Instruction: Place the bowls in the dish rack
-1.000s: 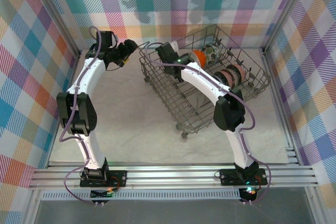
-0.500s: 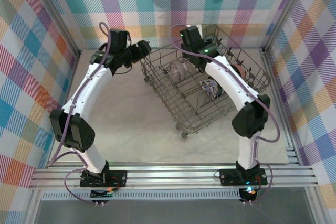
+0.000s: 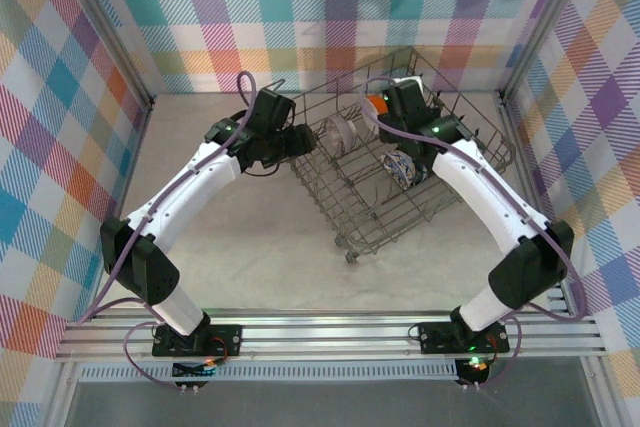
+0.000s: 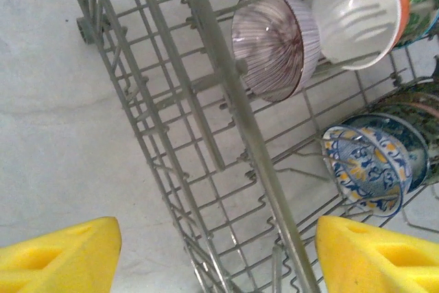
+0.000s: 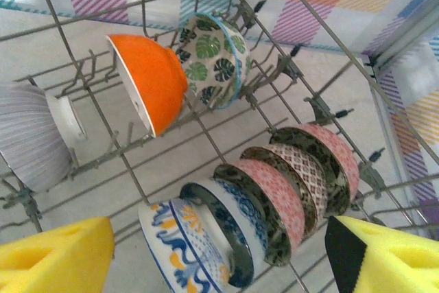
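Observation:
The dish rack (image 3: 345, 215) of grey wire stands right of centre, with the bowls on edge between its tines. My left gripper (image 3: 297, 139) hangs open over the rack's left wall (image 4: 233, 87), nothing between its yellow fingers (image 4: 62, 255). Below it are a striped bowl (image 4: 274, 42), a white bowl (image 4: 360, 15) and a blue-and-yellow bowl (image 4: 367, 166). My right gripper (image 3: 408, 122) hovers open above the back of the rack. Its view shows an orange bowl (image 5: 147, 77), a leaf-patterned bowl (image 5: 212, 60) and a row of several patterned bowls (image 5: 274, 200) under its jaws, untouched.
Checked cloth walls (image 3: 330, 7) close in the back and both sides. An aluminium frame rail (image 3: 330, 332) runs along the near edge by the arm bases. Bare pale tabletop (image 3: 250, 247) lies left of and in front of the rack.
Both arms have swung to the right. My left gripper came from the back left corner to the rack's left wall. My right gripper moved from the rack's left end toward its middle.

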You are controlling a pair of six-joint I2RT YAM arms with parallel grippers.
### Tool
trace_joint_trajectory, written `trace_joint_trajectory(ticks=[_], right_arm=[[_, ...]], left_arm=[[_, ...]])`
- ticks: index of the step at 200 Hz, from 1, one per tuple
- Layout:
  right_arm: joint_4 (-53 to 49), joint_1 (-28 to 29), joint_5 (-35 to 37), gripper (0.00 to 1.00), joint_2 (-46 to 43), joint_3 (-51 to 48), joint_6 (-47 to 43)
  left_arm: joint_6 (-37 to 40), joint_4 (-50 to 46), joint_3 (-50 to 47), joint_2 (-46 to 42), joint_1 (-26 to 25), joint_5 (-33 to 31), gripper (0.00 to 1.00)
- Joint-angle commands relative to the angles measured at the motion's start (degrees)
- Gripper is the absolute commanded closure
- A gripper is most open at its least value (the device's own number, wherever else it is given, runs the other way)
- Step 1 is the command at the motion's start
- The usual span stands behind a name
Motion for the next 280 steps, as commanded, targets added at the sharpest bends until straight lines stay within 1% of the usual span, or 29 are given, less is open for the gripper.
trace_joint_trajectory(ticks=[1, 31, 62, 91, 101, 125, 160, 188, 203, 248, 261, 280], right_arm=[[1.76, -1.18, -0.93, 0.18, -3.92, -2.6, 1.24], [0.44, -2.62, -0.95, 0.18, -6.01, -4.0, 0.63], [0.42, -4.45, -1.15, 0.18, -9.36, -6.89, 0.95], [0.09, -5.97, -1.13, 0.17, -11.38, -8.77, 1.32], [-0.06, -6.35, -1.18, 0.17, -11.78, -9.08, 1.42], [-0.11, -6.96, -1.24, 0.17, -12.09, -9.71, 1.77], [-0.35, -7.59, -1.35, 0.17, -10.84, -8.61, 1.87], [-0.4, -8.07, -1.76, 0.17, -9.08, -6.8, 1.34], [-0.61, -8.43, -1.93, 0.17, -7.88, -5.74, 1.29], [-2.99, -10.81, -2.27, 0.17, -4.54, -2.71, 2.88], [-4.58, -12.35, -2.59, 0.17, -3.14, -1.13, 3.44], [-5.88, -14.73, -3.79, 0.17, -0.77, 1.7, 2.78]], left_arm=[[-0.37, -2.45, -0.08, -0.04, -0.24, -2.73, 0.3], [1.51, -3.87, 2.73, 1.71, -0.11, -4.38, 0.39], [3.7, -7.66, 7.47, 5.01, 0.17, -4.43, 0.55], [3.78, -8.82, 8.86, 6.94, 2.74, -0.78, 0.7], [3.81, -9.1, 9.03, 7.34, 3.62, -0.12, 0.76], [5.3, -10.8, 11.14, 8.56, 5.96, 0.61, 0.86], [8.4, -13.27, 15.47, 10.64, 8.85, 0.59, 0.94], [10.8, -15.02, 19.29, 12.95, 11.24, 1.19, 0.97], [12.51, -16.6, 22.02, 14.48, 12.95, 1.11, 1.0], [20.5, -22.98, 32.25, 19.23, 18.36, 2.84, 1.0], [22.73, -24.92, 34.07, 20.28, 19.77, 2.96, 1.0], [26.01, -26.3, 34.8, 21.08, 21.67, 5.56, 1.0]])
